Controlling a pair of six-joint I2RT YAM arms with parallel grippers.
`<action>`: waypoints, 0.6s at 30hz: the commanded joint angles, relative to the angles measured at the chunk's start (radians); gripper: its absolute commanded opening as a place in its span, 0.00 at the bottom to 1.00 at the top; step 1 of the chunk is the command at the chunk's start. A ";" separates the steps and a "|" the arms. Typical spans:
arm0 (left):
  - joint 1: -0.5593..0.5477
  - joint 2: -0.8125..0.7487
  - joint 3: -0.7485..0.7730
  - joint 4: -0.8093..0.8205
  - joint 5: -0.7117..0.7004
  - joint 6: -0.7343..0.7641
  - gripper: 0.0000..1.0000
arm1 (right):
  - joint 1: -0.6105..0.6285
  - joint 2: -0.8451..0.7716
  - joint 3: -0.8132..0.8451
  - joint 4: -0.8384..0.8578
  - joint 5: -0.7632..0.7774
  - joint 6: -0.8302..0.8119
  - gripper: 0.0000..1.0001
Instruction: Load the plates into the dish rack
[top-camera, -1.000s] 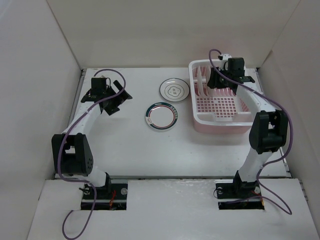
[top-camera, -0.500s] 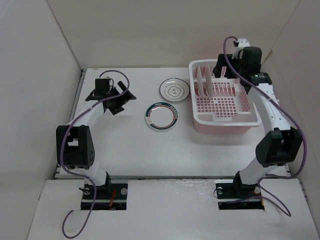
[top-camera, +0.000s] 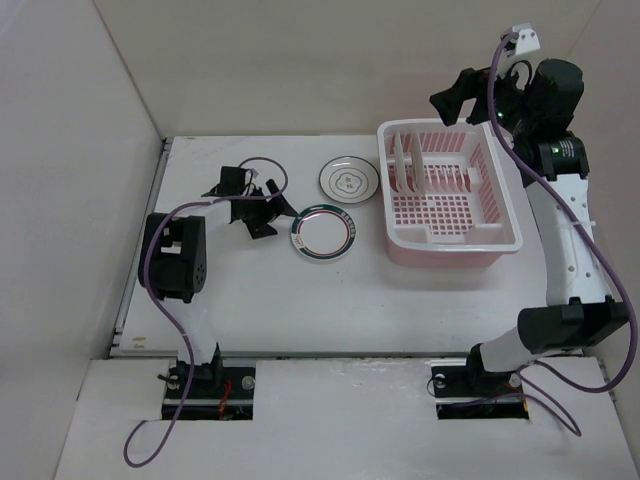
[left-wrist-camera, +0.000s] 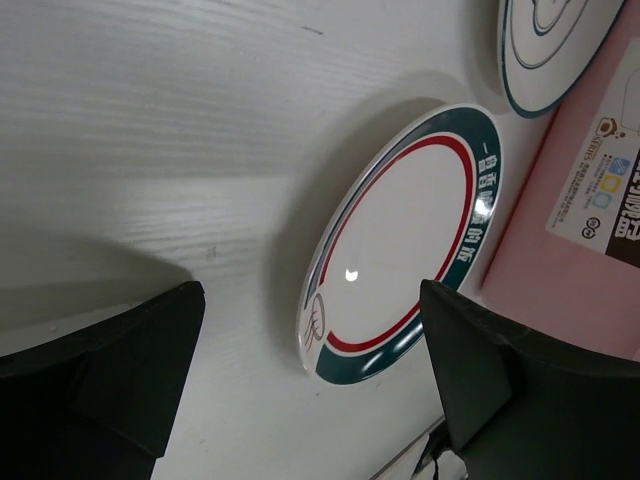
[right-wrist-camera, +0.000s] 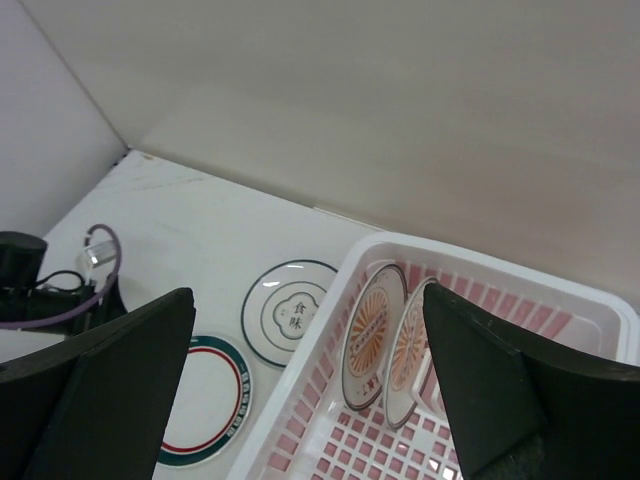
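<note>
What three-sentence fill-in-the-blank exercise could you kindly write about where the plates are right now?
The dish rack holds ____ orange-centred plates, standing upright.
The flower-centred plate lies flat on the ____, outside the rack.
The banded plate beside the left gripper has a dark ____ rim.
Missing words: two; table; green.

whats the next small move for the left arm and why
Probably ease the left gripper forward over the near edge of the green-rimmed plate and close. Its jaws are open, the plate lies flat on the table just ahead, and only two orange plates stand in the dish rack.
</note>
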 joint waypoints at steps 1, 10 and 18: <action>-0.012 0.048 0.021 0.028 0.047 0.032 0.87 | 0.000 -0.026 0.050 0.010 -0.107 0.008 1.00; -0.064 0.147 0.012 0.114 0.093 -0.012 0.64 | 0.000 -0.035 0.050 0.020 -0.147 0.008 1.00; -0.073 0.167 0.003 0.149 0.083 -0.034 0.10 | 0.000 -0.026 0.068 0.020 -0.156 0.008 1.00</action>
